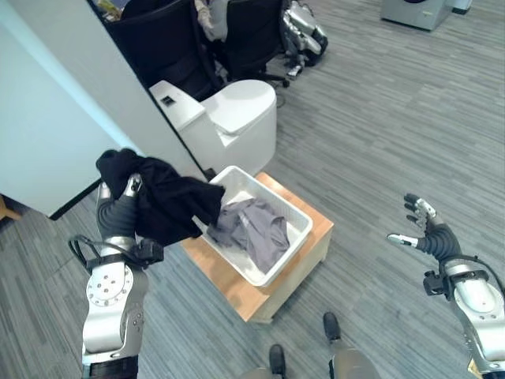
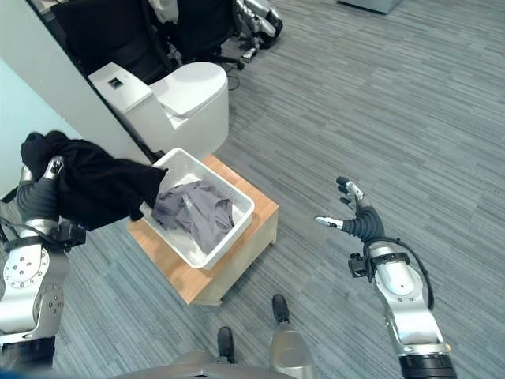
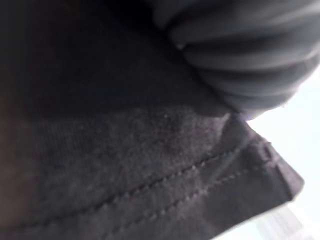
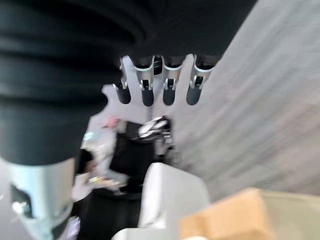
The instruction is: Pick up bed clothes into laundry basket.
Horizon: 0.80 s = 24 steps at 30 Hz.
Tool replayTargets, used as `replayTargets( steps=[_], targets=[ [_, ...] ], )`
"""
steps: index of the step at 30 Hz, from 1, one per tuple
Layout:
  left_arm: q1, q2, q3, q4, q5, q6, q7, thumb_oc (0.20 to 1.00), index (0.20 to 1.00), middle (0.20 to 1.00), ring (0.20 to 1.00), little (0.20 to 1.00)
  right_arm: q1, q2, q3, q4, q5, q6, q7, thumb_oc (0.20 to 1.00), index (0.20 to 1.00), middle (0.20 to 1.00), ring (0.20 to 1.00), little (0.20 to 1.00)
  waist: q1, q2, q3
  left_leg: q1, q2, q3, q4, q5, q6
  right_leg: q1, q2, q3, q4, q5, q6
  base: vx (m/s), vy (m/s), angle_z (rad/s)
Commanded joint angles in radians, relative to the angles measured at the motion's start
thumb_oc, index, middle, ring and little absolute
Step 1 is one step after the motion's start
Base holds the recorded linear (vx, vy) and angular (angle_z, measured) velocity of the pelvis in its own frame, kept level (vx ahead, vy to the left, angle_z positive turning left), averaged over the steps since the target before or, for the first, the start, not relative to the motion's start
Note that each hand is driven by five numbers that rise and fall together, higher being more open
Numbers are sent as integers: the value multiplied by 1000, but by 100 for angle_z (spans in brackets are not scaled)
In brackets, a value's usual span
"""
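white toilet (image 1: 229, 118) crowds the laundry basket (image 1: 293, 219) behind; open floor (image 1: 394, 142) lies toward the right hand (image 1: 430, 230).

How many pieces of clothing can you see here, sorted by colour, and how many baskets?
Black clothes: 1, the black garment bunched in the left robot hand
Grey clothes: 1, the grey garment lying in the basket
White laundry baskets: 1, the laundry basket on the wooden stand
Total: 3
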Motion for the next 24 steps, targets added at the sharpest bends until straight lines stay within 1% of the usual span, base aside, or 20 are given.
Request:
replayTargets(
  steps=[1, 2, 3, 4, 5, 7, 8, 10, 12, 15, 17, 19, 20, 21, 22, 23, 24],
  targets=[
    [-41, 111, -13, 47, 42, -89, 4, 200, 200, 200, 200, 200, -121, -11, 21, 7, -1, -27, 13, 1000, 1000, 1000, 1000, 1000, 17, -47, -48, -82, -5, -65, 3, 4, -9, 60, -94, -5, 15, -52, 40, 47, -16, 2],
    [-61, 144, -16, 60, 53, -92, 12, 200, 200, 200, 200, 200, -107, -3, 14, 25, -3, -25, 14, 1000, 1000, 1000, 1000, 1000, 12, -44, -51, -80, -4, -63, 3, 3, -10, 62, -94, -4, 15, -54, 40, 40, -13, -3],
    [-95, 206, -13, 87, 65, -100, 25, 200, 200, 200, 200, 200, -77, 16, -11, 44, 5, -21, 15, 1000, 1000, 1000, 1000, 1000, 0, -39, -56, -77, -4, -60, 3, 0, -12, 64, -93, -2, 15, -55, 41, 52, -14, 2],
    [-133, 288, -21, 147, 83, -104, 39, 200, 200, 200, 200, 200, -56, 25, -18, 53, 13, -20, 22, 1000, 1000, 1000, 1000, 1000, -13, -34, -58, -72, -4, -56, 3, -3, -13, 68, -93, 0, 15, -56, 41, 48, -17, 1],
    [-161, 334, -41, 187, 78, -103, 37, 200, 200, 200, 200, 200, -49, 26, -18, 51, 17, -20, 25, 1000, 1000, 1000, 1000, 1000, -21, -31, -58, -70, -4, -54, 3, -4, -14, 68, -93, 3, 16, -55, 42, 36, -13, 4],
    [-242, 426, -125, 302, 48, -97, 20, 200, 200, 200, 200, 200, -39, 22, -16, 49, 30, -20, 28, 1000, 1000, 1000, 1000, 1000, -40, -24, -52, -64, -2, -45, 3, -5, -17, 70, -93, 10, 15, -53, 42, 0, 0, 0],
    [-257, 443, -142, 322, 39, -96, 16, 200, 200, 200, 200, 200, -37, 22, -16, 49, 32, -20, 28, 1000, 1000, 1000, 1000, 1000, -42, -23, -50, -63, -2, -43, 3, -6, -18, 71, -92, 10, 14, -53, 42, 0, 0, 0],
    [-288, 507, -201, 374, 20, -84, -15, 200, 200, 200, 200, 200, -44, 17, -16, 56, 35, -18, 22, 1000, 1000, 1000, 1000, 1000, -54, -20, -42, -60, 0, -35, 3, -8, -19, 69, -91, 18, 13, -49, 44, 3, -10, -2],
    [-287, 533, -247, 381, 28, -68, -46, 200, 200, 200, 200, 200, -43, 15, -14, 41, 34, -16, 26, 1000, 1000, 1000, 1000, 1000, -64, -18, -33, -62, 0, -27, 3, -7, -20, 65, -89, 26, 13, -46, 45, 2, -9, -7],
    [-242, 548, -256, 344, 66, -58, -66, 200, 200, 200, 200, 200, -40, 22, -20, 25, 28, -16, 30, 1000, 1000, 1000, 1000, 1000, -72, -14, -15, -65, 1, -19, 3, -7, -21, 53, -88, 35, 13, -41, 47, -5, 2, -14],
    [-229, 548, -267, 342, 78, -53, -74, 200, 200, 200, 200, 200, -34, 26, -19, 21, 25, -15, 33, 1000, 1000, 1000, 1000, 1000, -76, -14, -9, -65, 2, -15, 3, -7, -21, 52, -87, 37, 13, -41, 48, 9, -2, -10],
    [-234, 525, -307, 370, 105, -41, -91, 200, 200, 200, 200, 200, -27, 30, -17, 14, 21, -12, 38, 1000, 1000, 1000, 1000, 1000, -86, -14, 1, -71, 2, -13, 3, -5, -22, 43, -87, 38, 13, -39, 49, 0, -1, -2],
    [-239, 516, -331, 388, 132, -35, -102, 200, 200, 200, 200, 200, -27, 31, -11, 14, 18, -10, 40, 1000, 1000, 1000, 1000, 1000, -90, -15, 6, -75, 3, -13, 3, -4, -22, 38, -86, 38, 13, -38, 49, 0, 0, 0],
    [-243, 521, -347, 394, 160, -33, -106, 200, 200, 200, 200, 200, -26, 31, -8, 12, 17, -7, 43, 1000, 1000, 1000, 1000, 1000, -92, -16, 10, -78, 3, -13, 3, -3, -22, 36, -85, 40, 13, -37, 49, -32, -7, -1],
    [-242, 531, -383, 414, 216, -26, -122, 200, 200, 200, 200, 200, -21, 30, -3, 10, 15, -5, 47, 1000, 1000, 1000, 1000, 1000, -94, -18, 16, -81, 3, -11, 3, -2, -22, 32, -85, 40, 13, -34, 50, 0, 0, 0],
    [-238, 528, -391, 424, 227, -23, -124, 200, 200, 200, 200, 200, -18, 30, -4, 7, 15, -4, 49, 1000, 1000, 1000, 1000, 1000, -95, -20, 19, -82, 3, -11, 3, -2, -21, 30, -85, 40, 13, -33, 51, 0, 0, 0],
    [-239, 514, -427, 481, 272, -19, -130, 200, 200, 200, 200, 200, -11, 33, 1, 9, 16, -2, 50, 1000, 1000, 1000, 1000, 1000, -98, -24, 22, -83, 5, -10, 3, -1, -21, 29, -86, 41, 13, -32, 51, 0, 0, 0]
  ],
)
